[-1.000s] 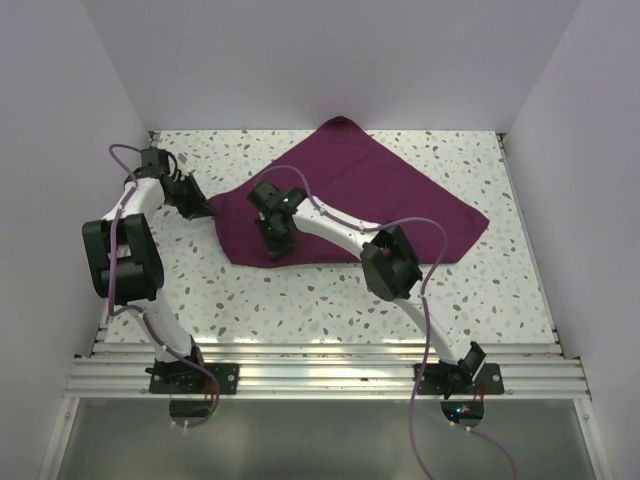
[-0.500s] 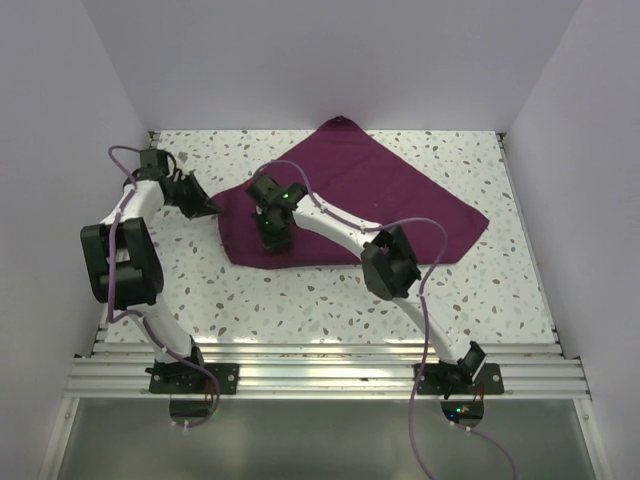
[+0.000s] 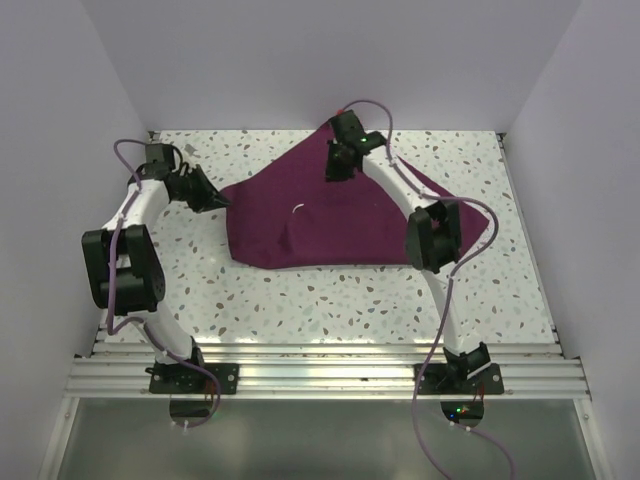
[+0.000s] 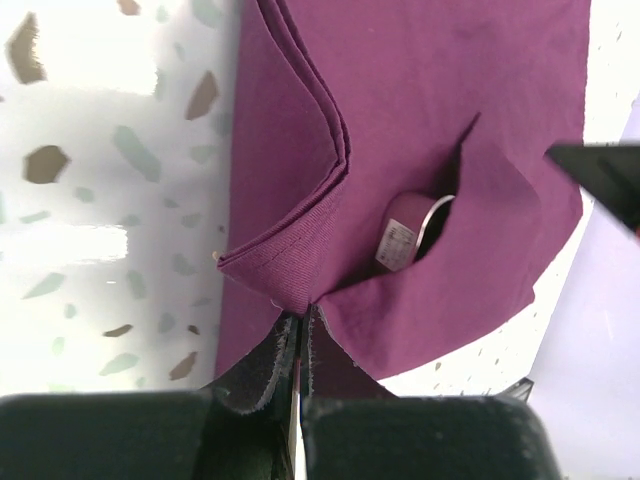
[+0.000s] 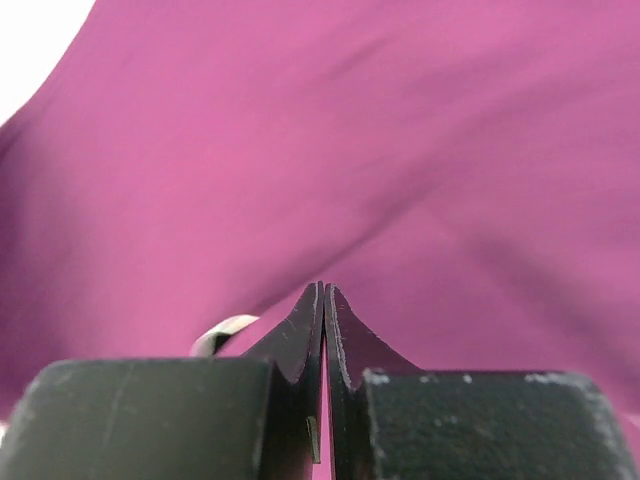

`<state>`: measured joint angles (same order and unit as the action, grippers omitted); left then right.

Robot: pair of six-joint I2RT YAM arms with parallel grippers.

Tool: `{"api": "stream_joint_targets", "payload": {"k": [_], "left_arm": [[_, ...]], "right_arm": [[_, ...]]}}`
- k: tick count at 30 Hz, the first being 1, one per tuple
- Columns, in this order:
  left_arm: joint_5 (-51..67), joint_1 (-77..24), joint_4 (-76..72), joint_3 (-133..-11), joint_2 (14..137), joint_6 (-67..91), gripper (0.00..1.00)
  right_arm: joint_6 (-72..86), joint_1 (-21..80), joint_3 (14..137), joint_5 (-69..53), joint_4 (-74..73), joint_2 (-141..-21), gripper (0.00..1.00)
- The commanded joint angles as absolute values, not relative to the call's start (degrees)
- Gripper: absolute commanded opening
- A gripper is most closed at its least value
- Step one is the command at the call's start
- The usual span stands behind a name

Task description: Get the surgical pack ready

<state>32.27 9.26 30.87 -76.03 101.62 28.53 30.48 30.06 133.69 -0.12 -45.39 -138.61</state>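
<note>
The plum-purple cloth (image 3: 350, 225) of the surgical pack lies folded in layers on the far half of the table. My left gripper (image 3: 222, 201) is shut on its left corner, which shows pinched at the fingertips in the left wrist view (image 4: 301, 315). My right gripper (image 3: 336, 172) is shut and empty above the cloth near the far corner, and cloth (image 5: 400, 120) fills its wrist view. A flap (image 4: 470, 250) rises towards it. Under that flap peeks a small purple object with a white rim (image 4: 400, 232), also visible from above as a pale ring (image 3: 298, 208).
The speckled table (image 3: 300, 300) is walled in white on three sides. An aluminium rail (image 3: 320, 365) runs along the near edge by the arm bases. The right arm's dark elbow (image 3: 432, 235) hangs over the cloth's right part.
My right gripper has swung from the cloth's near-left part up to its far corner. A flap has lifted and bared the white-rimmed purple object. The left gripper has barely moved.
</note>
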Motion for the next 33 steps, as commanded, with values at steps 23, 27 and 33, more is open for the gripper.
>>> {"api": "stream_joint_targets", "payload": {"k": [23, 27, 33], "left_arm": [[34.89, -2.18, 26.28, -87.53, 99.32, 38.14, 0.00], [34.89, -5.27, 25.85, -90.00, 100.02, 40.25, 0.00], [34.80, -12.47, 25.93, -96.15, 103.96, 40.60, 0.00]], "right_arm": [[30.41, 23.91, 131.22, -2.37, -47.37, -149.15, 0.00], [30.50, 23.82, 132.01, -3.08, -48.34, -150.03, 0.00], [30.23, 23.91, 131.40, -3.16, -49.13, -150.65, 0.00]]}}
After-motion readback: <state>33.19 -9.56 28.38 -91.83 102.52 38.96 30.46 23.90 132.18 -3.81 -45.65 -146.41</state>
